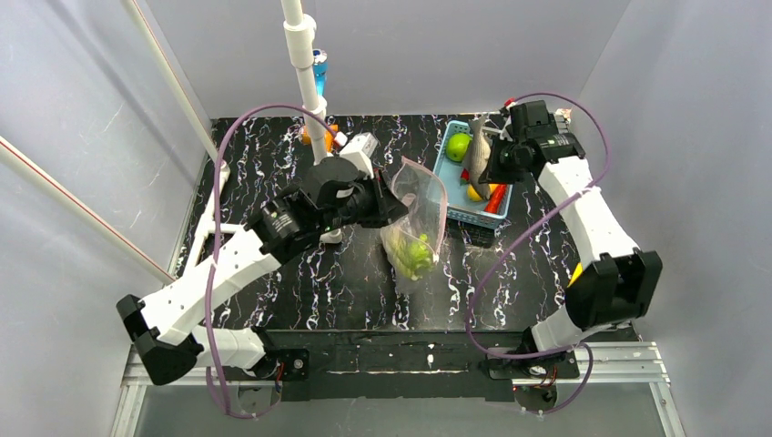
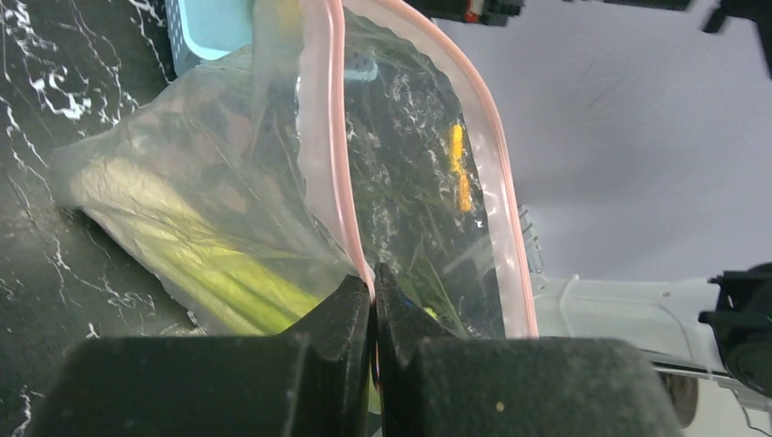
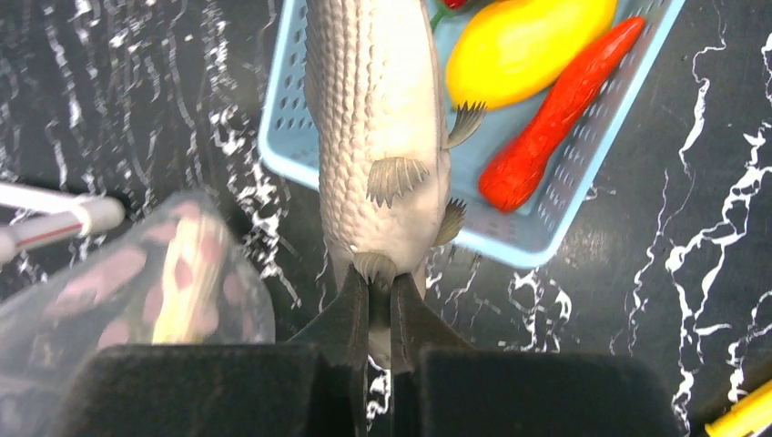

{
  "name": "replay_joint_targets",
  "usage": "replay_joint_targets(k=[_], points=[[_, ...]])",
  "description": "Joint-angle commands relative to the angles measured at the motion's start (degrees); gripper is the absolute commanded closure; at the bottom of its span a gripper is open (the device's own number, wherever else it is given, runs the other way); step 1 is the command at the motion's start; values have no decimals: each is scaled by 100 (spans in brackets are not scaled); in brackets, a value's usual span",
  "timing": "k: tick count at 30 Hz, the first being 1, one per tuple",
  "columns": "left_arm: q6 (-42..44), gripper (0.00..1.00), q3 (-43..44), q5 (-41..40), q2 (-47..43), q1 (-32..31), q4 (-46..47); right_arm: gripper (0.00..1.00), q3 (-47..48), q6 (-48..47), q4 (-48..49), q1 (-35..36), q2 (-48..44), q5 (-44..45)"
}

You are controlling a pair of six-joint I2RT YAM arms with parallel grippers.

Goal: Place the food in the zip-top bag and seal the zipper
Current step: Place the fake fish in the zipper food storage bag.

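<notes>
The zip-top bag hangs open between the arms, a green-white leek lying in its bottom. My left gripper is shut on the pink zipper at the bag's mouth, holding that edge up. My right gripper is shut on the head end of a grey scaled toy fish, whose body stretches over the near rim of the blue basket. A yellow fruit and a red chilli lie in the basket, and a green fruit sits at its far end.
A white pole rises at the back, with small orange and white items at its foot. A yellow object lies on the black marbled table right of the basket. Grey walls close in both sides.
</notes>
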Motion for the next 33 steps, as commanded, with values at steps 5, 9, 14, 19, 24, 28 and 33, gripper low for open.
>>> replay_joint_targets(k=[5, 9, 14, 19, 24, 28, 33], points=[[829, 100, 464, 397, 227, 339, -513, 99, 659, -129, -1424, 452, -1334, -691], [1043, 100, 452, 652, 397, 393, -552, 99, 519, 115, -1856, 521, -2199, -1556], [1254, 100, 623, 856, 624, 442, -556, 99, 391, 347, -2258, 538, -2920, -2790], [1338, 100, 697, 923, 655, 448, -484, 99, 1143, -75, -3293, 547, -2969, -3346], [1394, 100, 755, 1062, 644, 447, -476, 99, 1158, -129, -3941, 589, -2884, -3450], [1383, 100, 775, 1254, 672, 448, -420, 99, 1243, -22, -4213, 798, -2774, -3394], [1295, 100, 894, 1805, 837, 452, -239, 99, 1059, 141, -4410, 977, -2753, -2825]])
